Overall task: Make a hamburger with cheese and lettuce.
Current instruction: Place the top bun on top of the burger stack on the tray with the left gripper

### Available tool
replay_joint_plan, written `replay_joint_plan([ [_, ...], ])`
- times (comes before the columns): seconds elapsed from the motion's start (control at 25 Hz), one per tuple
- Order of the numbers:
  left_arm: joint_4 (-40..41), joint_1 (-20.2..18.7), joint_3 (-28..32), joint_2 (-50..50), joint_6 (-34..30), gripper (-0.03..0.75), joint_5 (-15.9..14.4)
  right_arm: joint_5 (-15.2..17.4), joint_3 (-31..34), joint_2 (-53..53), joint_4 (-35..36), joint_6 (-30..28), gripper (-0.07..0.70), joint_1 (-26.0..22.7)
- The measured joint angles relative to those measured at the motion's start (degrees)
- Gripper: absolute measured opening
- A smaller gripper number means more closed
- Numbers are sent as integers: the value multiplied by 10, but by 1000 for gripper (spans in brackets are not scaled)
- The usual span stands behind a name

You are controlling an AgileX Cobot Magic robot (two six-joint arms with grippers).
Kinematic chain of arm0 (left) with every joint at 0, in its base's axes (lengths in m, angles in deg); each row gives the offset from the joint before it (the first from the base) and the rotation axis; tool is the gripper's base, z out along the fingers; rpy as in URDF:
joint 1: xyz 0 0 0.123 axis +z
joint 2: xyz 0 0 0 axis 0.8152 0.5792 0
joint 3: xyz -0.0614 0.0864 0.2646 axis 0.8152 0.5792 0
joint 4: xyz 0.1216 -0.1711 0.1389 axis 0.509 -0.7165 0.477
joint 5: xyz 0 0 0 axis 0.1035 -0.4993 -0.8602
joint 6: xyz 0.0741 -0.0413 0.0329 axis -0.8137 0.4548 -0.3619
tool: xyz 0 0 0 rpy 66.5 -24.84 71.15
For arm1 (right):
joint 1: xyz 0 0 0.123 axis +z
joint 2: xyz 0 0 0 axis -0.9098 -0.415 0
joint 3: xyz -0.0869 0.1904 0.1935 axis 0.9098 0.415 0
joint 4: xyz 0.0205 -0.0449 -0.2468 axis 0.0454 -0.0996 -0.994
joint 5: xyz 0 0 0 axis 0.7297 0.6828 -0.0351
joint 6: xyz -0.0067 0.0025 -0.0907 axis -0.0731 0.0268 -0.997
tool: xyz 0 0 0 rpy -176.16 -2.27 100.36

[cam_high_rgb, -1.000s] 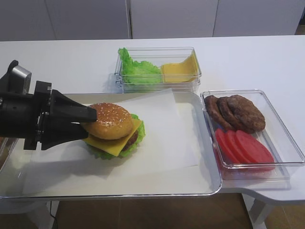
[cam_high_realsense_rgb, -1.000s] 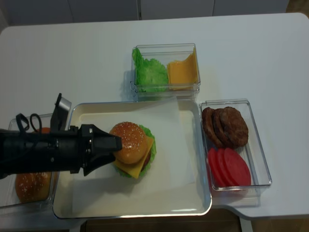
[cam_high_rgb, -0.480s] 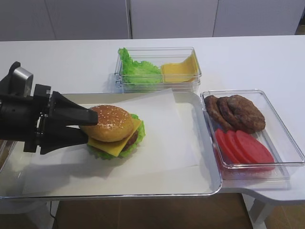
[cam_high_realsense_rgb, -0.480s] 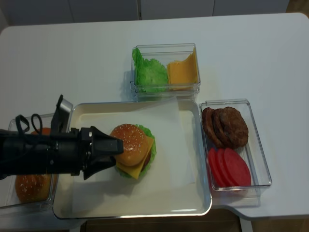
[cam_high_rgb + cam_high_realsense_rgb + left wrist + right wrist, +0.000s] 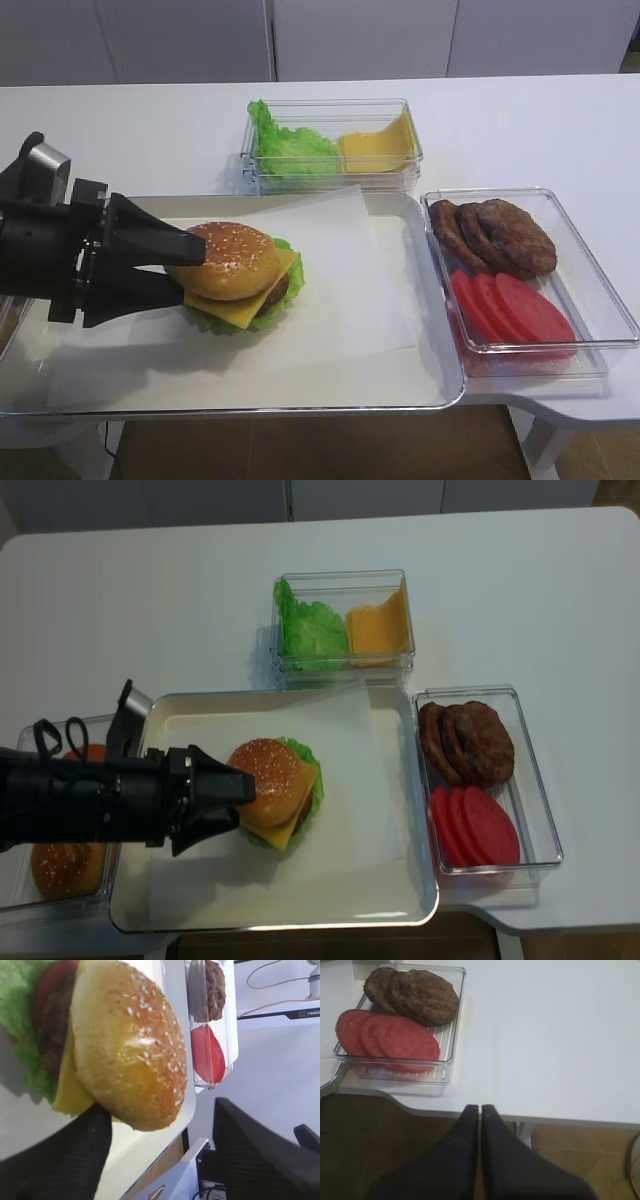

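While level over the tray, left end effector spread, flanking hamburger

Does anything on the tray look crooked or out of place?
Yes. On the hamburger, the cheese sits askew, one corner sticking out in front beyond the lettuce, and the bun top sits off-centre toward the left hand.

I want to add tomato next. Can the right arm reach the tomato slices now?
Probably yes: the right gripper, shut, hovers off the table edge near the open container of tomato slices, nothing between.
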State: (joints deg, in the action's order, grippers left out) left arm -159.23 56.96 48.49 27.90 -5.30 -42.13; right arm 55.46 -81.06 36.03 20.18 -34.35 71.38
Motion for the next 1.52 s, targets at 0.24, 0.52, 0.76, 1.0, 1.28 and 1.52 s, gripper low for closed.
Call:
replay_joint_plan([
  [0.24,18,0,0,0,0,526,0,0,0,0,0,0,7,0],
  [0.52,19,0,0,0,-1,594,0,0,0,0,0,0,7,0],
  [0.76,32,0,0,0,-1,605,0,0,0,0,0,0,7,0],
  [1.0,61,0,0,0,-1,606,-1,0,0,0,0,0,7,0],
  [1.28,62,0,0,0,-2,596,-3,0,0,0,0,0,7,0],
  [1.52,62,0,0,0,-4,470,-3,0,0,0,0,0,7,0],
])
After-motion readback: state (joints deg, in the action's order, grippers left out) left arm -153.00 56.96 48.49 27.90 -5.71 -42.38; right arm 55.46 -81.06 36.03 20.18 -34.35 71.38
